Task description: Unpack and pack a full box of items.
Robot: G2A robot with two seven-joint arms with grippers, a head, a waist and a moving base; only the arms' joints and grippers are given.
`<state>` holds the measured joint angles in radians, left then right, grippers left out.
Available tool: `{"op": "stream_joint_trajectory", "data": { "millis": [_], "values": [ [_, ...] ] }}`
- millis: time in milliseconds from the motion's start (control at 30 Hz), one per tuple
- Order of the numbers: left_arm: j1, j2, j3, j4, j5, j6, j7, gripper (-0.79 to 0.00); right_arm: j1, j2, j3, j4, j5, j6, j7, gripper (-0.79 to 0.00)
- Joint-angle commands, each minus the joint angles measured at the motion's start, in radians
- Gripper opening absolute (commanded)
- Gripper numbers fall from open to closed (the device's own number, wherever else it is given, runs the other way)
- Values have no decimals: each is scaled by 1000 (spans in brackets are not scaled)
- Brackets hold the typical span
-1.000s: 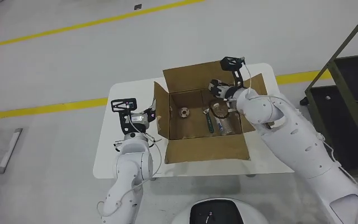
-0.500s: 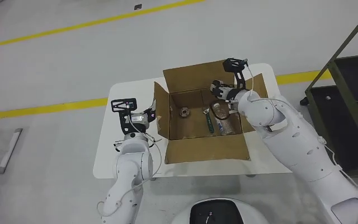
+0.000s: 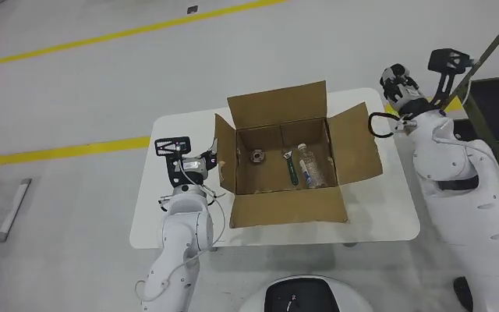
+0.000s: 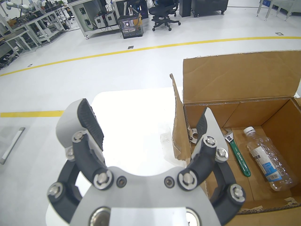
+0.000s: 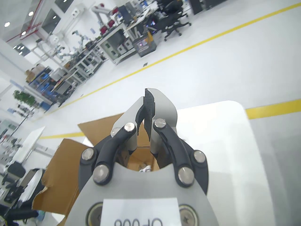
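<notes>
An open cardboard box (image 3: pixel 282 207) stands mid-table. Inside lie a round metal flange (image 3: pixel 254 157), a green-handled wrench (image 3: pixel 291 167) and a clear plastic bottle (image 3: pixel 311 169). My left gripper (image 3: pixel 173 146) hovers over the table just left of the box, open and empty. The left wrist view shows my left gripper (image 4: pixel 144 114) beside the box (image 4: pixel 235 83), with the wrench (image 4: pixel 238 156) and bottle (image 4: pixel 265 158) inside. My right gripper (image 3: pixel 388 75) is off past the table's far right corner. In its wrist view the right gripper (image 5: pixel 147 105) is shut on nothing.
All flaps of the box are folded outward; the right flap (image 3: pixel 355 145) lies over the white table (image 3: pixel 168 222). A dark metal rack (image 3: pixel 468 132) stands on the floor right of the table. Bare tabletop lies left and right of the box.
My right arm rose from above the bottle in the box and swung out to the right, past the table's corner. The left arm and the box contents stayed put.
</notes>
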<state>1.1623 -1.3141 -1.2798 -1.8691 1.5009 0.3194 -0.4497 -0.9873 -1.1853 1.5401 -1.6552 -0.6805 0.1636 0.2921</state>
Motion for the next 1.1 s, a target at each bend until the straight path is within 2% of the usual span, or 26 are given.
{"op": "stream_joint_trajectory", "data": {
  "millis": [0, 133, 300, 400, 633, 867, 1067],
  "values": [
    [0, 0, 0, 0, 0, 0, 0, 0, -54, 9, 78, -5, -16, 8, 15, -785],
    [0, 0, 0, 0, 0, 0, 0, 0, -149, 20, 164, 16, -30, -7, 35, -785],
    [0, 0, 0, 0, 0, 0, 0, 0, -205, 9, 124, 91, 36, -23, 0, -785],
    [0, 0, 0, 0, 0, 0, 0, 0, -181, 0, 43, 134, 27, -52, -13, -785],
    [0, 0, 0, 0, 0, 0, 0, 0, -52, -23, -128, 217, 29, -171, 13, -785],
    [0, 0, 0, 0, 0, 0, 0, 0, 9, -26, -200, 211, 40, -320, 129, -785],
    [0, 0, 0, 0, 0, 0, 0, 0, 28, -26, -235, 194, 37, -381, 204, -785]
  ]
}}
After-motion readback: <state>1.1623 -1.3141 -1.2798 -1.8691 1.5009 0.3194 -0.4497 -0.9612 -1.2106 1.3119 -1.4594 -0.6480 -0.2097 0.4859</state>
